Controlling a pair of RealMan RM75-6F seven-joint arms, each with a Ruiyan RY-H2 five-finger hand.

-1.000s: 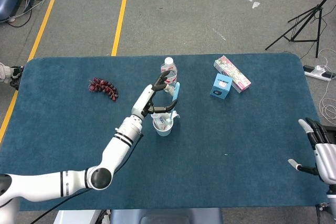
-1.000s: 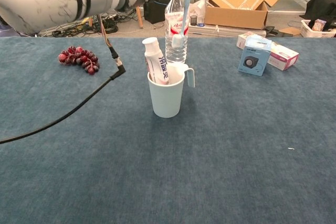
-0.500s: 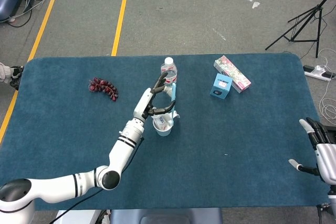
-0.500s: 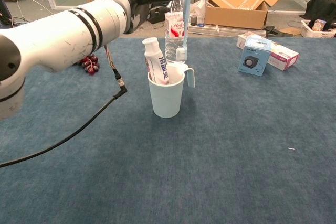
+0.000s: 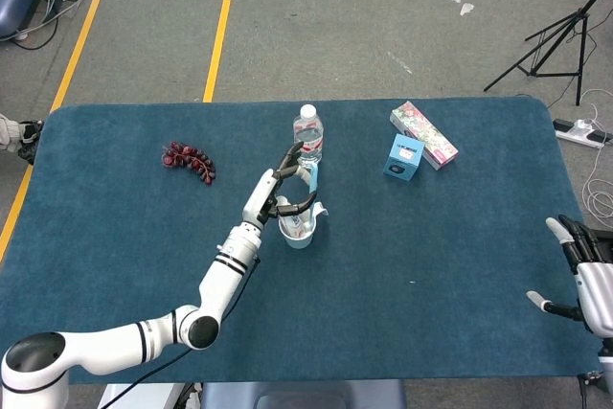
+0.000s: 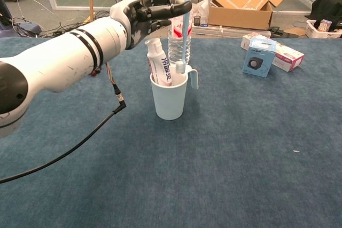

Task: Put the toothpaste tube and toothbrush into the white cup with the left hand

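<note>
The white cup stands mid-table with the toothpaste tube upright inside it. My left hand hovers just above the cup and pinches a light-blue toothbrush, held vertical with its head down at the cup's rim. My right hand rests at the table's right edge, fingers spread, holding nothing.
A water bottle stands right behind the cup. Grapes lie at the left. A blue box and a patterned carton sit at the back right. A black cable trails under my left arm.
My left hand has come down with the toothbrush, bringing its head from above the cup to the rim. The right hand has not moved.
</note>
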